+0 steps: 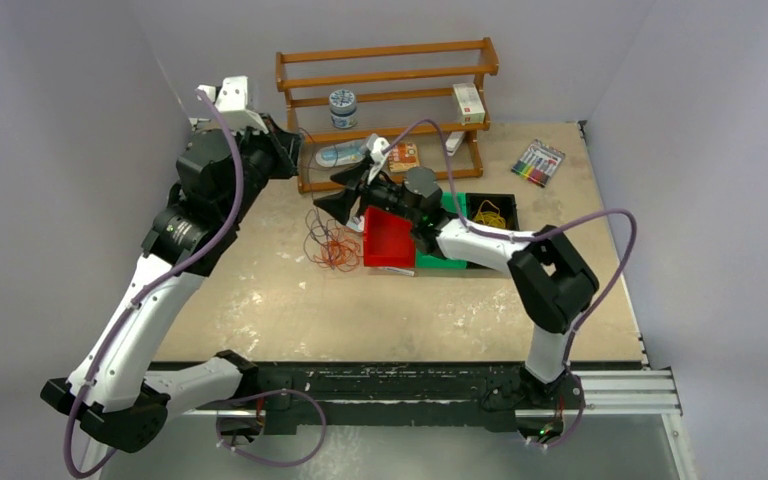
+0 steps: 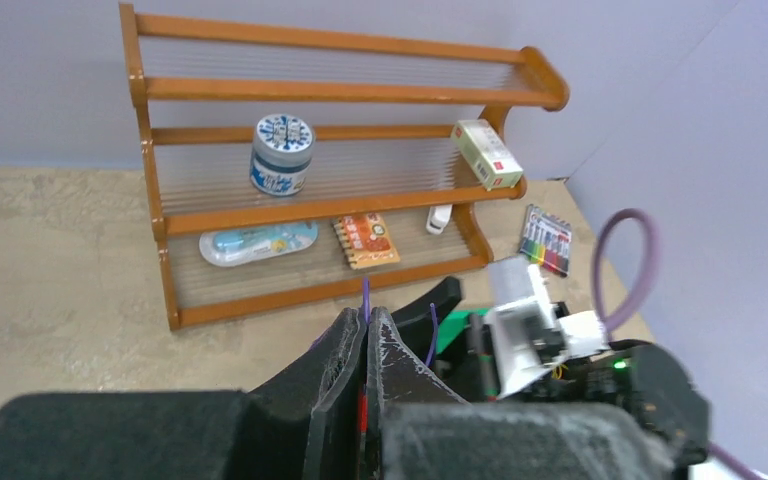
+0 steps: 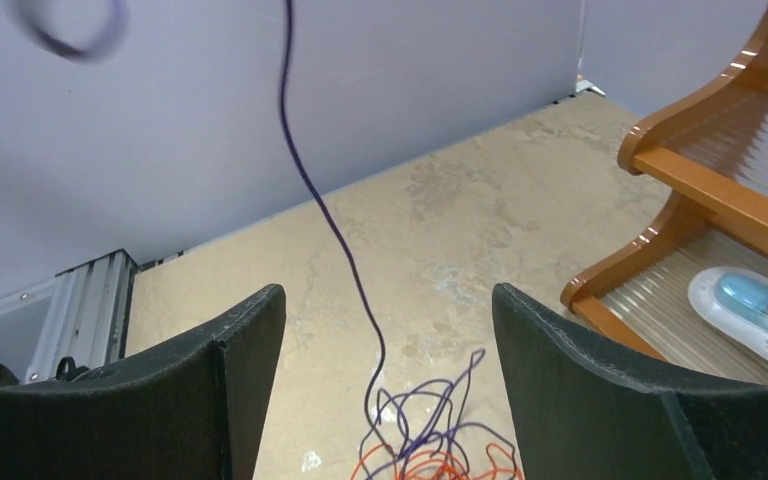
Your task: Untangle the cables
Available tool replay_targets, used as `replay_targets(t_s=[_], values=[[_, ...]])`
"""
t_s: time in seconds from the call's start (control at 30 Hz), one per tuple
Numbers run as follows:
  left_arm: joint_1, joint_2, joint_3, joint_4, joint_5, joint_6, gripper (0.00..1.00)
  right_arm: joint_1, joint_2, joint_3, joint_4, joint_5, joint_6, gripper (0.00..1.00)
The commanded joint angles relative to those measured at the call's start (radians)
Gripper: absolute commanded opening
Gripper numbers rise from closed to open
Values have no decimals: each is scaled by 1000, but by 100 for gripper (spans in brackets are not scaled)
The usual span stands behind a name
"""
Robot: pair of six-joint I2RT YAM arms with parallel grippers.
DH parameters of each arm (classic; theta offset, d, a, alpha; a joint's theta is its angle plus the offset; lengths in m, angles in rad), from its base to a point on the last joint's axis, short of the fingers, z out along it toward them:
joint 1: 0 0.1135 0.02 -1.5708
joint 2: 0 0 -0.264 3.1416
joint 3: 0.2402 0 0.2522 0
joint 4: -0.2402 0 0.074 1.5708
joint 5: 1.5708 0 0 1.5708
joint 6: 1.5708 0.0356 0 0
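The cables (image 1: 330,246) lie as a loose tangle of orange and purple strands on the table, left of the red bin. My left gripper (image 1: 298,152) is raised near the shelf's left end. In the left wrist view the left gripper (image 2: 368,325) is shut on a purple cable (image 2: 365,293) that sticks up between its tips. A purple strand (image 3: 335,225) rises from the tangle (image 3: 430,440) out of the top of the right wrist view. My right gripper (image 3: 388,300) hangs open above the tangle, its fingers (image 3: 230,370) wide apart and touching nothing. From the top, the right gripper (image 1: 328,195) sits just above the pile.
A wooden shelf (image 1: 390,80) at the back holds a jar (image 1: 343,108) and small boxes. A red bin (image 1: 388,238), a green bin (image 1: 450,258) and a black bin (image 1: 505,200) with yellow cables (image 1: 488,213) stand right of the tangle. Markers (image 1: 538,162) lie at the far right.
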Motion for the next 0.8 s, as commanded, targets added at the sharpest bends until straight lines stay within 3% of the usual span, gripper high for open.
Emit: replay_targets(t_s=[0.0, 0.3, 0.77], values=[[5, 7, 77, 26, 32, 28, 0, 19, 67, 115, 98, -30, 2, 76], [5, 31, 174, 18, 38, 27, 0, 53, 257, 246, 49, -43, -4, 58], [5, 64, 419, 37, -110, 50, 0, 97, 290, 110, 112, -34, 19, 38]])
